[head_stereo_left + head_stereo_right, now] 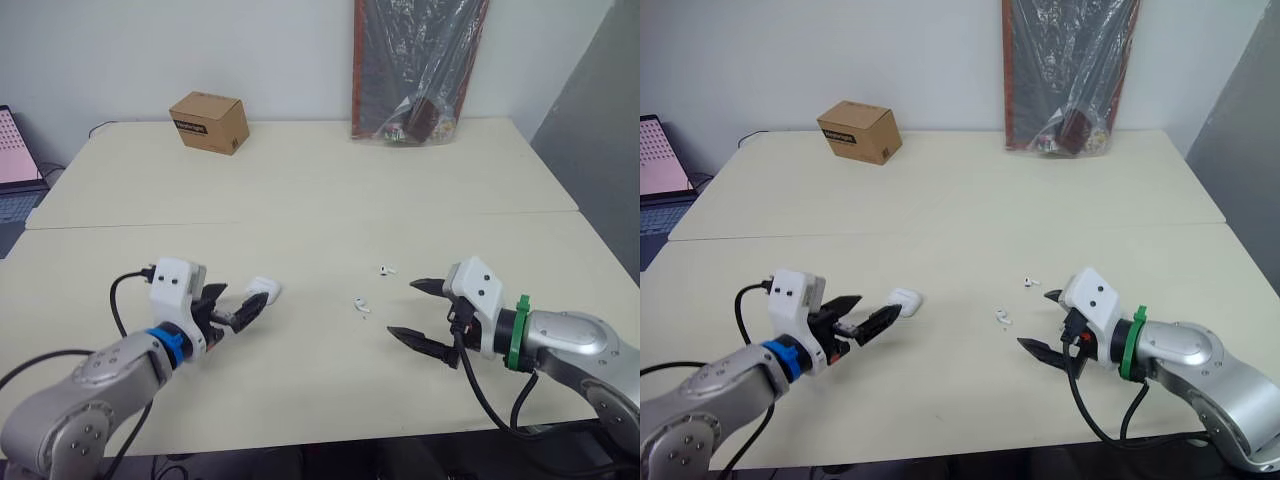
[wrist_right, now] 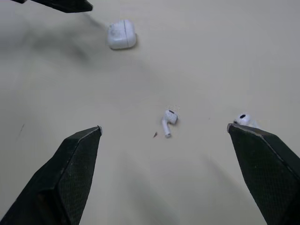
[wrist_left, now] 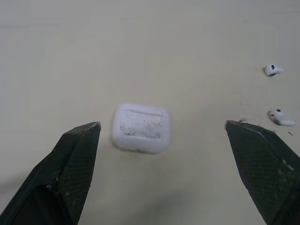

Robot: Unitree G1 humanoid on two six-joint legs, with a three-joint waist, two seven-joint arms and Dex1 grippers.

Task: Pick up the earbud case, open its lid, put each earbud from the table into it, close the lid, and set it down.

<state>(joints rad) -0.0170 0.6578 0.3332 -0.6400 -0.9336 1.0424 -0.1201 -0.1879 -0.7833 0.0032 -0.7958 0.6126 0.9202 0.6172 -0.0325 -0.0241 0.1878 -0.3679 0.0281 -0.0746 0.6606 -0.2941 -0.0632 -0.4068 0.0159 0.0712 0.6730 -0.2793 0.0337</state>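
The earbud case (image 1: pixel 263 290) is being left lying shut on the pale surface (image 1: pixel 300 190), in the lower left of the frame. The left gripper (image 1: pixel 880 306) is being held just beside it, its fingers (image 3: pixel 75 154) being kept spread apart with nothing between them. Two earbuds (image 1: pixel 360 305) (image 1: pixel 387 269) are being left loose near the frame's centre, apart from each other. The right gripper (image 1: pixel 401 308) is being held low at the lower right, its fingers (image 2: pixel 70 164) being kept spread wide and pointed toward the earbuds. A cardboard box (image 1: pixel 209 122) is being left at the upper left.
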